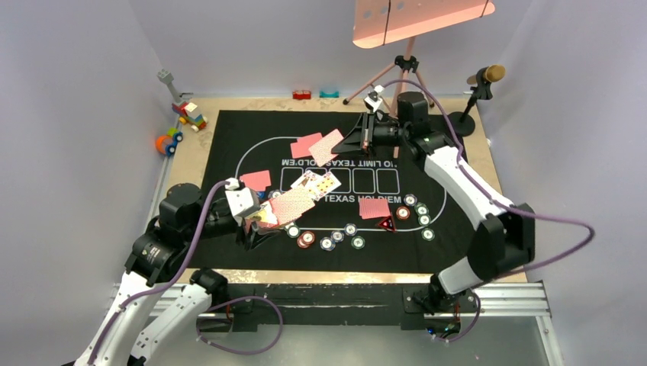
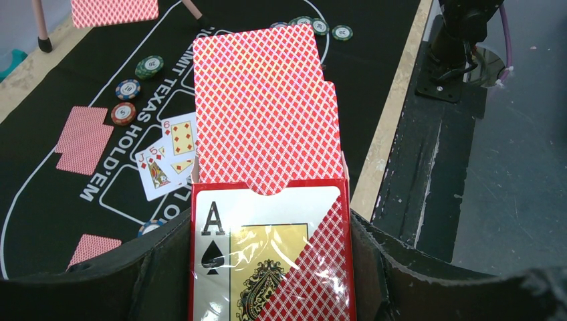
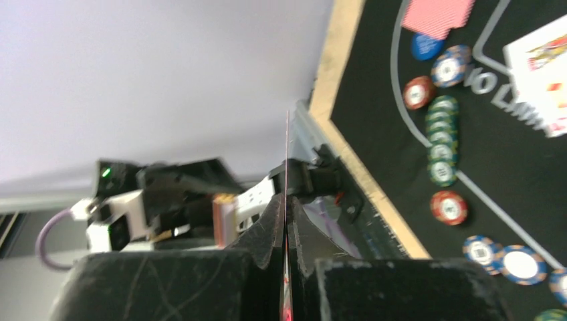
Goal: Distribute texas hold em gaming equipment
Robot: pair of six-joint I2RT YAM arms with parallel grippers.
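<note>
Deck box is clamped by left gripper by mat's near-left corner, cards poking out for pulling. One card is pinched by right gripper, prob. for dealing.

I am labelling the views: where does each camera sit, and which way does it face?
Top external: above and behind both arms, which show, looking down on the black mat.
Left wrist: behind the left gripper, facing across its card box; fingers show.
Right wrist: behind the right gripper, rolled sideways, facing along its pinched card; fingers show.
Shared: top and left wrist see the face-up cards.
</note>
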